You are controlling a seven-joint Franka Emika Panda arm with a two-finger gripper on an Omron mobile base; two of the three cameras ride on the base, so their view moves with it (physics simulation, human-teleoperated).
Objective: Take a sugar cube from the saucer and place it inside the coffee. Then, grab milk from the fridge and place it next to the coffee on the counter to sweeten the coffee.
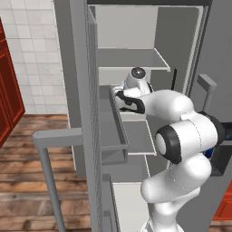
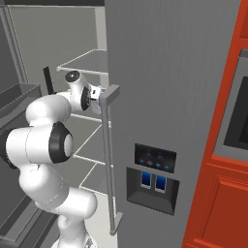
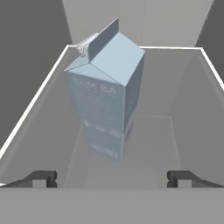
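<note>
**A:** Milk [image 3: 106, 94] is standing upright on a white fridge shelf [image 3: 183, 109], and the gripper [image 3: 112, 179] is lined up right in front of it. Jaws spread as wide as they go, nothing in them, carton sits between the two fingertips [image 3: 41, 179] but a bit further in, not touching either

**B:** yeah and from the left base view the arm is reaching through the open fridge [image 1: 77, 68] door at mid-shelf height. What worries you from here?

**A:** carton's turned corner-on to the hand, so my guess is the pads close on slanted faces and it twists or squirts out. It's tall too, so a nudge before closing could tip it toward the back wall

**B:** also closing too early would just pinch air in front of it. And pulling out, the door bar handle [image 2: 109, 145] sits close to the wrist, could clip it if the arm swings wide
</note>
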